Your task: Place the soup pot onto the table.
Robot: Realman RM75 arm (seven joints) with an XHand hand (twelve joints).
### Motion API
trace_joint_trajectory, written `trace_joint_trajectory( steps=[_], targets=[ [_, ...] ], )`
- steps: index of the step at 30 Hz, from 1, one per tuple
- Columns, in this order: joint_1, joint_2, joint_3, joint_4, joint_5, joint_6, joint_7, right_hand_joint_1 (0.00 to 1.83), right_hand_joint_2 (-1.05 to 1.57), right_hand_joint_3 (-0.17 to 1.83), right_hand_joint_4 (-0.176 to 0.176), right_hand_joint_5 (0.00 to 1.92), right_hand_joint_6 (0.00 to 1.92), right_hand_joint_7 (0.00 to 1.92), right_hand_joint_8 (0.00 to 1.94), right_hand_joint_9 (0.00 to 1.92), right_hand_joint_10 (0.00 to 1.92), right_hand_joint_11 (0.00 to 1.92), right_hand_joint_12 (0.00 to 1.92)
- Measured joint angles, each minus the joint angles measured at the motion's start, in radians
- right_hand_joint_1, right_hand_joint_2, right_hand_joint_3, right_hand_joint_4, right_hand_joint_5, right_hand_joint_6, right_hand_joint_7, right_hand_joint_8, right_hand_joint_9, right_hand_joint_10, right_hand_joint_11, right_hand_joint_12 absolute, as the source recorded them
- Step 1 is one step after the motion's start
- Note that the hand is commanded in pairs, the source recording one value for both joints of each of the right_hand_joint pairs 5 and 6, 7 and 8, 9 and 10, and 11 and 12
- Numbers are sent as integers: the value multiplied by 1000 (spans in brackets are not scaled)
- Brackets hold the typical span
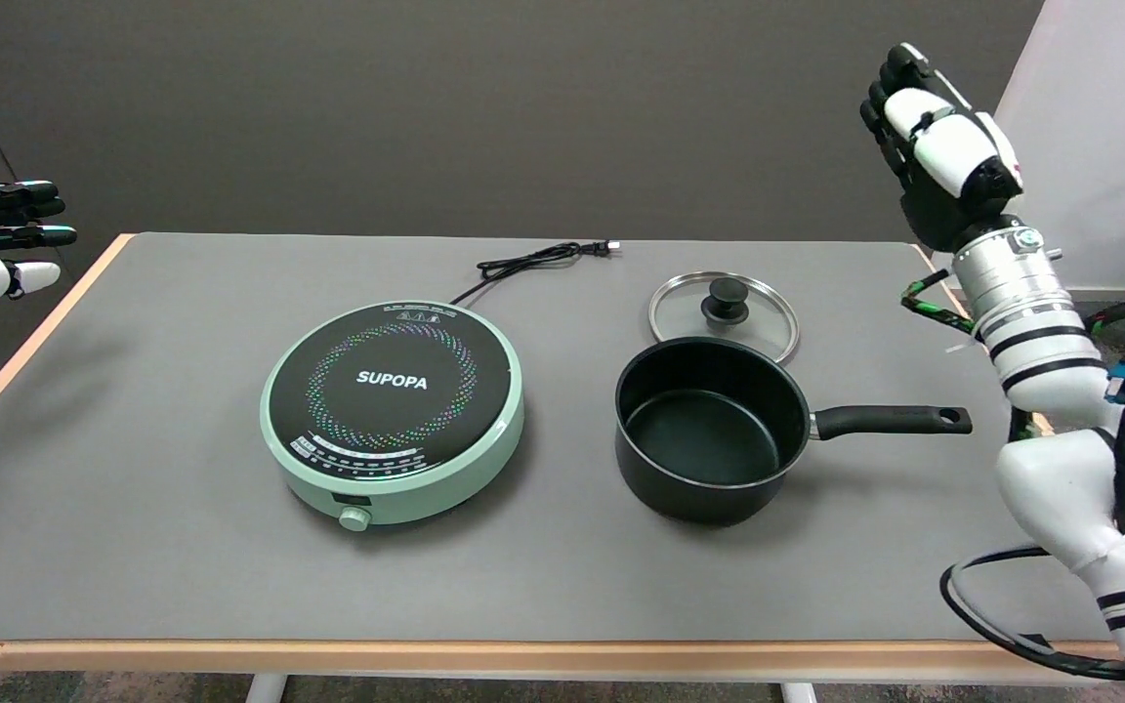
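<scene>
Soup pot (709,430) sits on the grey surface (133,547), right of centre, just right of the green induction cooker (395,410) and apart from it. Not on the cooker.

Pot: black, rigid metal by the look, open top, nothing inside. Judged moderately heavy for its size, weight centred in the bowl. Dark coating looks smooth, likely slick on the wall and rim.

Handle (890,420): long, black, straight, points right toward the arm's side, with a hang-hole at its far end. Best hold is a full wrap around the mid-handle. Gripped out at the tip, the bowl would lever down and tip. The rim offers little purchase for a pinch.

Glass lid (724,317) lies flat just behind the pot, knob up, its near edge hidden by the pot's rim. Fragile; keep any move of the pot clear of it.

Right hand (943,146) is raised high at far right, well apart from the pot, fingers extended upward and holding nothing.

Power cord (538,259) trails behind the cooker, unplugged end lying on the surface.
</scene>
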Motion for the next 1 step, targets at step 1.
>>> trace_joint_trajectory(
  steps=[1],
  targets=[
    [2,-3,1,-3,18,12,-1,640,1571,327,-165,131,131,131,131,131,131,131,131]
  ],
)
